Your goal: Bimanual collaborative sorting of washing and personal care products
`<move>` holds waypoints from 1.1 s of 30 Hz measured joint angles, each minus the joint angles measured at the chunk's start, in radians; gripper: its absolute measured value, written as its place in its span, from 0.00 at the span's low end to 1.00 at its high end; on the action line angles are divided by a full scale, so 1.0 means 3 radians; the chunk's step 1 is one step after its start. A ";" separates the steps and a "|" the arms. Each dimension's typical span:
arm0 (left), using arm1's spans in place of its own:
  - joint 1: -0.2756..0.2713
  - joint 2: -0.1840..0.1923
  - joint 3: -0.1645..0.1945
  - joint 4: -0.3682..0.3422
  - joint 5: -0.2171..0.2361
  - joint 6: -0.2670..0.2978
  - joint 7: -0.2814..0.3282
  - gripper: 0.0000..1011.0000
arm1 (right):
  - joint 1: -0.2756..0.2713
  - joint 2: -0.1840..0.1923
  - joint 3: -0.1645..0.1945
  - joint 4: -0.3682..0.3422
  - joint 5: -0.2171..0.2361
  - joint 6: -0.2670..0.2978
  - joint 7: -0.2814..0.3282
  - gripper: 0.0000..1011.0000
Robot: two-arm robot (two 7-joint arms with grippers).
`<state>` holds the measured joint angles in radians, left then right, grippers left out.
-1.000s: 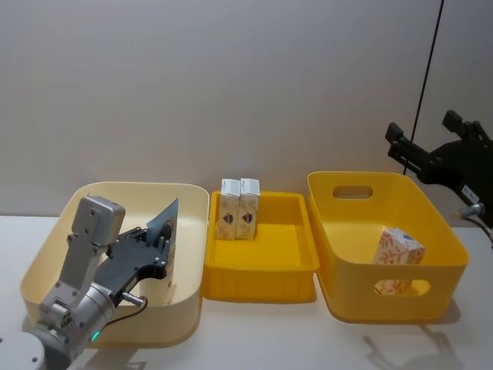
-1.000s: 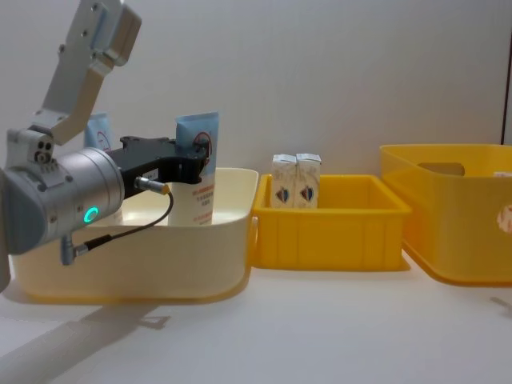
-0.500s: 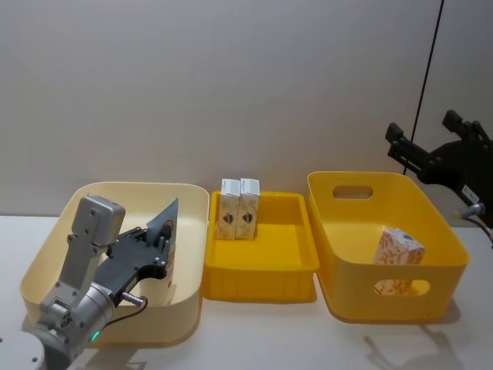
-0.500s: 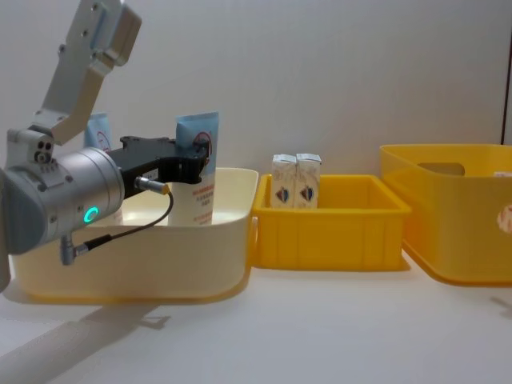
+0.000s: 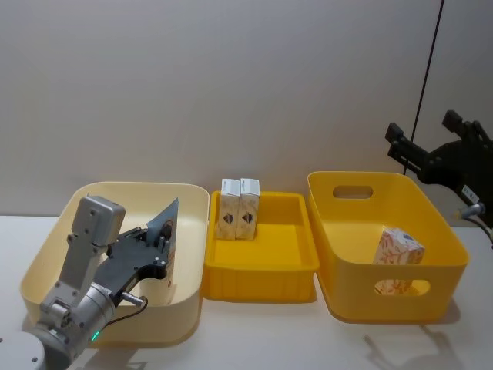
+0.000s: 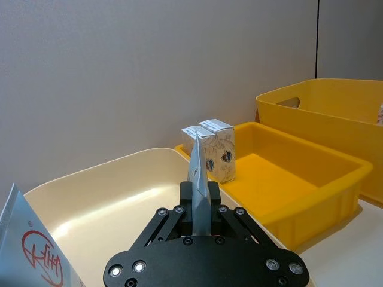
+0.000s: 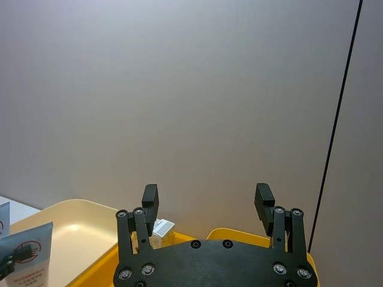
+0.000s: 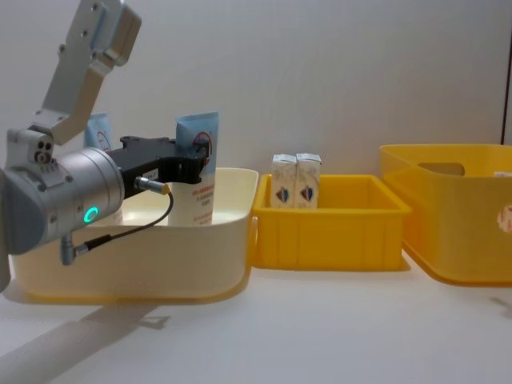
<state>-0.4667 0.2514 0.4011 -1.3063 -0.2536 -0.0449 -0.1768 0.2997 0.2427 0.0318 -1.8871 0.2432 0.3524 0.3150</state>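
Left claw, pressed together on the upper part of a tube. The tube is held upright, crimped end up, with its lower end inside the cream bin at the left of the table. Whether the tube touches the bin floor cannot be told. In the left wrist view the tube is seen edge-on between the claw's fingers. A second tube stands in the same bin, behind the left arm in the chest view.

Two cartons are set upright, side by side and touching, at the far left corner of the shallow yellow tray in the middle. A third carton lies tilted inside the deep yellow bin at the right.

Right claw, spread wide and holding nothing, is raised above the far right edge of the deep bin, well apart from the cartons.
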 joint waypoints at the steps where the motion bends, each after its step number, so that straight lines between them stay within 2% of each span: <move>1: 0.0000 0.0000 0.0000 0.0000 0.0000 0.0000 0.0000 0.14 | 0.0000 0.0000 0.0000 0.0000 0.0000 0.0000 0.0000 0.99; 18: -0.0030 0.0001 -0.0019 -0.0016 0.0017 -0.0029 -0.0012 0.14 | 0.0000 0.0000 0.0000 0.0000 0.0000 0.0000 0.0000 0.99; 33: -0.0143 0.0008 -0.0111 -0.0271 0.0040 -0.0123 -0.0053 0.14 | 0.0000 0.0000 0.0000 0.0000 0.0000 0.0000 0.0000 0.99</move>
<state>-0.5097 0.2536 0.3677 -1.3876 -0.2414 -0.0819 -0.1926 0.2997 0.2427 0.0319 -1.8871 0.2431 0.3524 0.3150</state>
